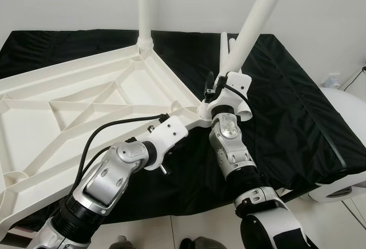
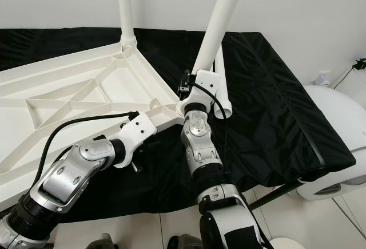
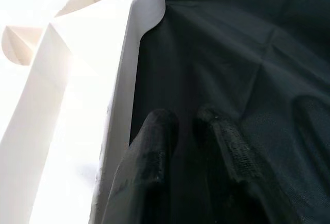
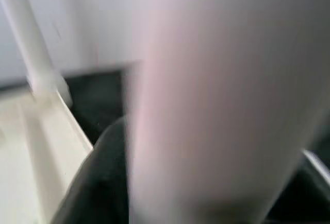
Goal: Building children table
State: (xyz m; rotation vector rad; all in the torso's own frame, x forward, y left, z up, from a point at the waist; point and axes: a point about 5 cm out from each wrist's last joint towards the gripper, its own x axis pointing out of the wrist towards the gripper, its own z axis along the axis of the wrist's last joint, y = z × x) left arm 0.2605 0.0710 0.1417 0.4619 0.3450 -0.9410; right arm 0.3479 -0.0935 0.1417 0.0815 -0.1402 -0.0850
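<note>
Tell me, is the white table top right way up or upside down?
Upside down. The table top lies on the black cloth with its ribbed underside facing up, and a leg stands up from its far corner.

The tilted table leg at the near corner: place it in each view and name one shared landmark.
Left eye: tilted table leg, upper right.
Right eye: upper centre.
Left wrist: cannot tell; perhaps a round base at the frame's edge.
Right wrist: blurred, close up.
Landmark: upright leg.
</note>
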